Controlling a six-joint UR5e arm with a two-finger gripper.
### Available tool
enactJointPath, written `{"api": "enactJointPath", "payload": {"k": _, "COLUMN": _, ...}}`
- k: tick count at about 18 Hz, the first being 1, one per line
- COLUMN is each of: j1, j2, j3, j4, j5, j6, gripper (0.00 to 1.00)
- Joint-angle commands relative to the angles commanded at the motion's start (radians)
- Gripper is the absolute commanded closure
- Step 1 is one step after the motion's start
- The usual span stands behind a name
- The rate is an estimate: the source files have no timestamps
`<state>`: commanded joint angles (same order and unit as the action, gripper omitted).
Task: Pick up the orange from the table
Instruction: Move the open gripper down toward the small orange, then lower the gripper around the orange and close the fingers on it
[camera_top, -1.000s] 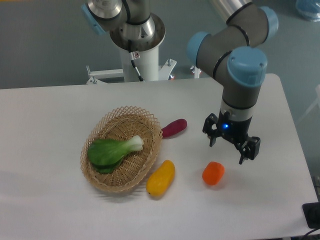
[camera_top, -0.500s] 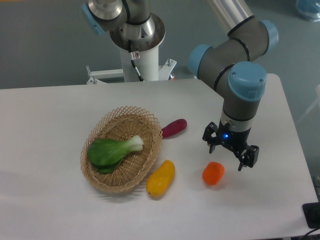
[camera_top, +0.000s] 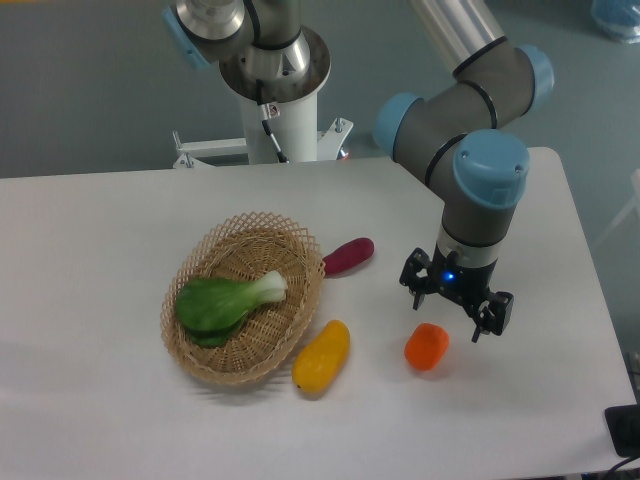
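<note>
The end effector (camera_top: 456, 306) hangs open and empty over the bench (camera_top: 100, 230) – the orange (camera_top: 427, 346) sits just below-left, ungripped – seemingly lining up its grasp.

No text, label, brand, number or sign can be read anywhere in the view. The arm's grey and blue housings look plain, though any small print there may be too fine to make out at this sharpness.
</note>
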<state>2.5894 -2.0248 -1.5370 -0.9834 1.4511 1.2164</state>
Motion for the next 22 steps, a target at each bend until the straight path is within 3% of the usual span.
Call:
{"api": "enactJointPath", "payload": {"k": 3, "j1": 0.0, "j2": -0.021, "j3": 0.001, "j4": 0.0, "j5": 0.003, "j6": 0.018, "gripper": 0.0}}
{"api": "enactJointPath", "payload": {"k": 6, "j1": -0.011, "j2": -0.034, "j3": -0.003, "j4": 0.0, "j5": 0.074, "j6": 0.153, "gripper": 0.0}}
{"api": "enactJointPath", "payload": {"k": 9, "j1": -0.031, "j2": -0.06, "j3": -0.005, "j4": 0.009, "j5": 0.081, "j6": 0.15, "gripper": 0.0}}
{"api": "enactJointPath", "payload": {"k": 18, "j1": -0.051, "j2": -0.106, "j3": -0.052, "j4": 0.127, "j5": 0.115, "j6": 0.146, "gripper": 0.0}}
{"api": "enactJointPath", "payload": {"k": 22, "j1": -0.052, "j2": -0.111, "j3": -0.078, "j4": 0.143, "j5": 0.156, "j6": 0.14, "gripper": 0.0}}
